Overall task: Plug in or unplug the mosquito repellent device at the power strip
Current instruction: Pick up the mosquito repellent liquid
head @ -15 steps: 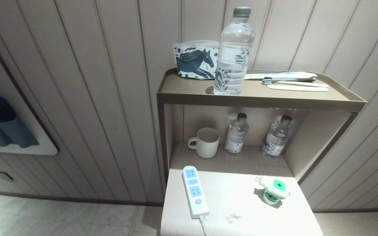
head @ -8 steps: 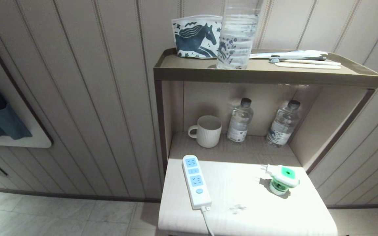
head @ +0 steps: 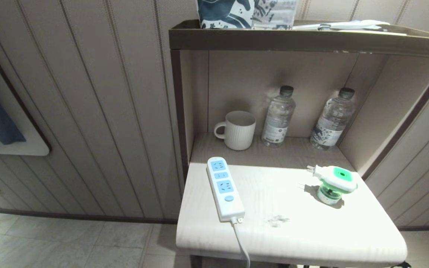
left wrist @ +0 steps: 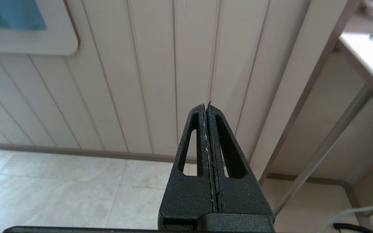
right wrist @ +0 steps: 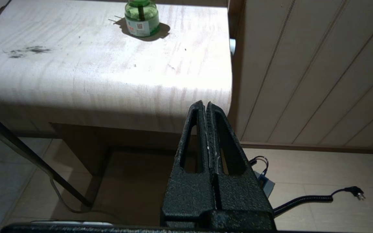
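The white power strip [head: 223, 188] lies on the left of the white tabletop [head: 285, 238], its cord hanging over the front edge and its three light-blue sockets bare. On the right of the tabletop stands the mosquito repellent device [head: 333, 183], white head with a green top over a green bottle, prongs pointing left; its green bottle [right wrist: 141, 16] shows in the right wrist view. Neither arm is in the head view. My left gripper [left wrist: 206, 105] is shut and empty, low beside the table's left side. My right gripper [right wrist: 205, 104] is shut and empty, below the table's front right edge.
A white ribbed mug [head: 237, 130] and two clear water bottles [head: 278, 117] [head: 332, 120] stand at the back under a brown shelf [head: 304, 39]. Panelled wall flanks the table. A black cable with a plug [right wrist: 355, 192] lies on the tiled floor.
The whole head view has shifted: the camera has sunk, so the shelf top has slid up to the upper edge of the picture and the tabletop sits higher and closer. Nothing on the table has moved.
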